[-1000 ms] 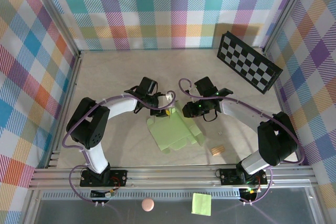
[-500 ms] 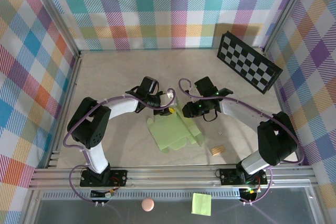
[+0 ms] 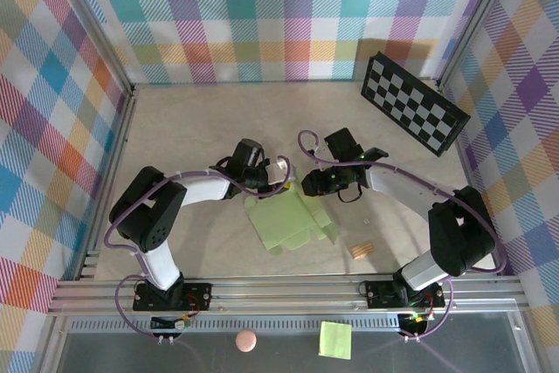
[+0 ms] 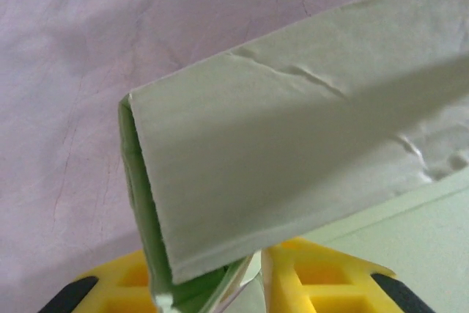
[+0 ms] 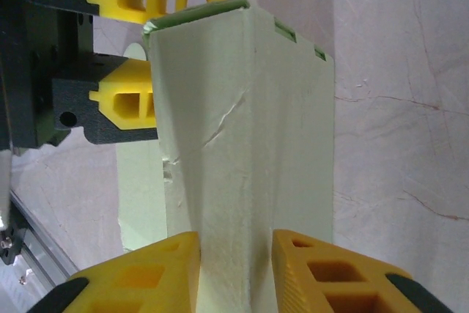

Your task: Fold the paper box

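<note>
Box (image 3: 293,220) lies mid-desk (image 3: 183,120) just ahead of the arm bases, its near part flat and its far panel raised off the surface. Right gripper (image 5: 234,247) is part open over one end of that panel; left gripper (image 4: 212,273) sits narrow around the other end, but I cannot tell whether it truly grips. To do this well: secure both holds, keep them level, and turn the panel over along its crease together, avoiding twist where the card shows wrinkles.

place: robot lab cell | signs: plaid backdrop walls (image 3: 262,15), aluminium frame rail (image 3: 288,290), checkerboard board (image 3: 415,102)
</note>
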Motion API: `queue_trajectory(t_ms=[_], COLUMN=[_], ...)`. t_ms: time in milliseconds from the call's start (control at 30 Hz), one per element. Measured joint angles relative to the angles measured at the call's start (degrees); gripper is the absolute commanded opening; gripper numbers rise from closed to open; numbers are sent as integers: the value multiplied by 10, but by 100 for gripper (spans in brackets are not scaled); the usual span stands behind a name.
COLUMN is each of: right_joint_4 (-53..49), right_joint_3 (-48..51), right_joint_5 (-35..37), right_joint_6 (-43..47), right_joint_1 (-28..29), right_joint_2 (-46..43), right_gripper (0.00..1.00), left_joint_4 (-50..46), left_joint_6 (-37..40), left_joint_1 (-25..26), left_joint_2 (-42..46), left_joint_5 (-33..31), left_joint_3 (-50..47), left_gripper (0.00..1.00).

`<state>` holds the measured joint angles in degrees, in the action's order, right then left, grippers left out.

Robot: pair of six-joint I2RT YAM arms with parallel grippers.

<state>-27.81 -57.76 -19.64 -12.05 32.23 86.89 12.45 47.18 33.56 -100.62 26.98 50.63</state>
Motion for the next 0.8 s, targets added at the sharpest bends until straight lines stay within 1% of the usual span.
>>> queue_trajectory(t_ms=[67,167,400,667,800], right_joint_4=[4,11,17,28,30], right_joint_3=[4,10,20,31,33], right_joint_5=[-6,-14,-19,-8,-5], right_joint_6=[-4,-9,-21,-29,-35], right_joint_1=[-2,-4,-9,-17,-19], right_joint_2=[0,-1,-9,-18,-19], right_gripper=[34,34,31,29,31], left_joint_4=[12,30,82,89,85], left_joint_6=[-11,-36,-103,-177,-213], left_joint_1=[8,24,67,119,133], left_joint_2=[2,3,4,4,4], left_joint_5=[-17,-59,-174,-311,-348], left_joint_3=[-5,-8,-25,-28,-27], left_gripper=[22,19,1,0,1])
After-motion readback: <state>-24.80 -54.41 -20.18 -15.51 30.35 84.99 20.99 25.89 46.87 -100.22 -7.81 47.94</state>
